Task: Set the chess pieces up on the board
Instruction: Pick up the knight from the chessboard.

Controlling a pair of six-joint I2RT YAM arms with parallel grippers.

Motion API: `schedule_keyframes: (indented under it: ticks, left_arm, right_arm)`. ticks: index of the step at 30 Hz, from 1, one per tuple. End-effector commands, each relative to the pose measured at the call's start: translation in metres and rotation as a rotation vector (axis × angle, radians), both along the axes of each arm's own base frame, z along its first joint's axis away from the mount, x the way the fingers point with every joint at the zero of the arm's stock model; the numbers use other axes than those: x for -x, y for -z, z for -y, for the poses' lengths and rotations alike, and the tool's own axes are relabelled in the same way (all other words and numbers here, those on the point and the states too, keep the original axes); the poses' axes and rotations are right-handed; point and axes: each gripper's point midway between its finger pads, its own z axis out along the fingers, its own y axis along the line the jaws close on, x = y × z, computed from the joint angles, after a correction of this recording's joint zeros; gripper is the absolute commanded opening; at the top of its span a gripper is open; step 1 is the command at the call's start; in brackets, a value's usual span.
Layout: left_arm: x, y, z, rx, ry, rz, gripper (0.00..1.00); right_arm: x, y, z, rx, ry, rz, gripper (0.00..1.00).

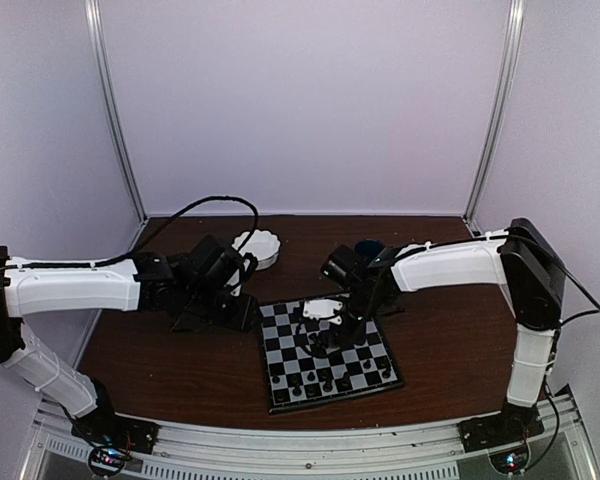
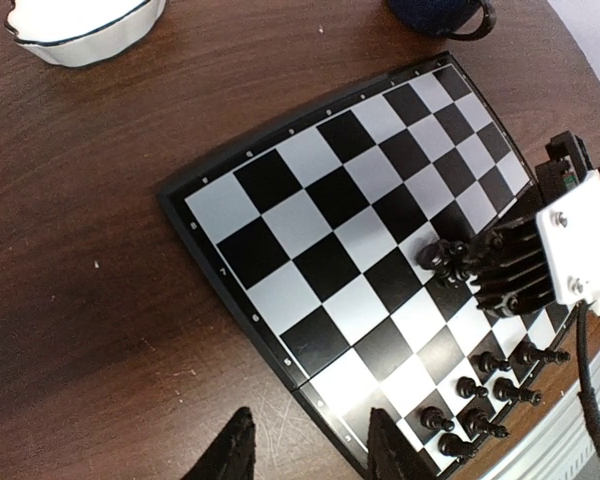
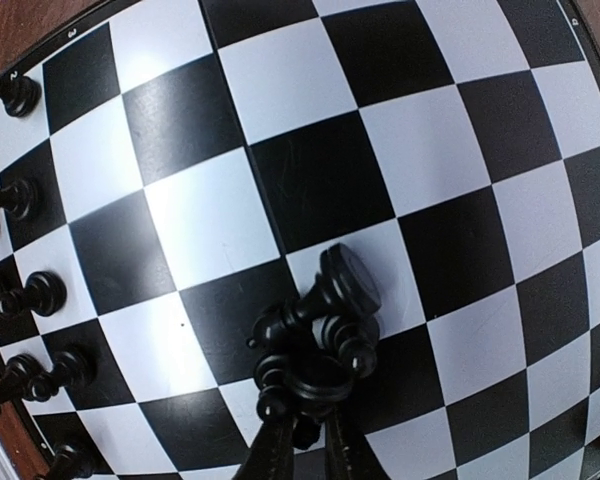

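The black-and-white board lies at the table's middle. Several black chess pieces stand in its near rows; they also show in the left wrist view and the right wrist view. A small pile of fallen pieces lies mid-board. My right gripper is low over this pile, its fingers closed on one black piece at the pile's edge. It also shows in the left wrist view. My left gripper is open and empty, over the board's left edge.
A white scalloped bowl sits at the back left of the board and shows in the left wrist view. A dark blue mug stands behind the board's far right corner. Brown table surrounds the board.
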Motion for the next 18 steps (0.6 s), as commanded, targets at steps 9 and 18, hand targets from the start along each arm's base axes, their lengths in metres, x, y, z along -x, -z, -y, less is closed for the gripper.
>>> schedule_keyframes:
  ticks: [9,18]
  left_arm:
    - [0.008,-0.008,0.043,0.217,0.125,-0.011,0.39]
    - [0.017,-0.026,0.092,0.514,0.205,-0.075,0.41]
  right_arm:
    - [-0.005,-0.039,0.026,-0.011,0.035,0.089,0.01]
    - [0.023,-0.085,0.022,-0.14,-0.017,0.021,0.01]
